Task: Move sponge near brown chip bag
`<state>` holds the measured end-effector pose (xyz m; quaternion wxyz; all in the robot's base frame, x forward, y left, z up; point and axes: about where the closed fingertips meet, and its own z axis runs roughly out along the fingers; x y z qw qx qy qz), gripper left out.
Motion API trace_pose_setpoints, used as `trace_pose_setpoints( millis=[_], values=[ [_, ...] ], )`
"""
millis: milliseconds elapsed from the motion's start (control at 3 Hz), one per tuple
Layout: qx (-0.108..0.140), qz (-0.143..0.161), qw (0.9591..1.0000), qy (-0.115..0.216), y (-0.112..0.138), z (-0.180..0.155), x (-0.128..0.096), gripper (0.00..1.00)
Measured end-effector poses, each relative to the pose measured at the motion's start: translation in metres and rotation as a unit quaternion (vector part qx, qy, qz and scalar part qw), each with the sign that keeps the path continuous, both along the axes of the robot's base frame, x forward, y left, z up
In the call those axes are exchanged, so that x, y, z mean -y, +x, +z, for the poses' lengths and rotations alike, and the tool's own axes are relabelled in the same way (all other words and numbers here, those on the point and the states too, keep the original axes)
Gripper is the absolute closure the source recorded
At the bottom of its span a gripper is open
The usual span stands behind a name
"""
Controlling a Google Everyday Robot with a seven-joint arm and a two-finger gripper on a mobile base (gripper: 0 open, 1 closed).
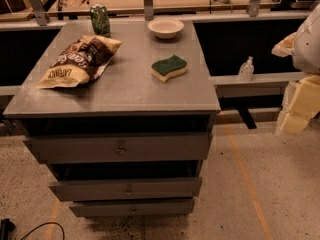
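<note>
The sponge (169,68), dark green on top over pale yellow foam, lies flat on the right half of the grey cabinet top (130,91). The brown chip bag (80,60), crinkled with pale yellow ends, lies on the left half, about a bag's width away from the sponge. My gripper (298,109), pale yellow, hangs at the far right edge of the view, off the cabinet and higher than its top, well to the right of the sponge. It holds nothing that I can see.
A green can (100,19) stands at the back left of the cabinet top, just behind the bag. A white bowl (165,27) sits at the back right. A small clear bottle (246,69) stands on a ledge to the right. Drawers (120,148) face me below.
</note>
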<state>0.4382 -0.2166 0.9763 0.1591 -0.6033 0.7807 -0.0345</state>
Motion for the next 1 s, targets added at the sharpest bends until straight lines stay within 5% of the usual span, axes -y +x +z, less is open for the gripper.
trace_pose_setpoints(
  millis=[333,667,1000],
  values=[
    [0.0,0.0,1.0,0.0,0.0,0.0,0.0,0.0],
    [0.008,0.053,0.9985,-0.008,0.011,0.0,-0.012,0.0],
    [0.004,0.143,0.9891,-0.032,0.05,-0.005,-0.036,0.0]
  ],
)
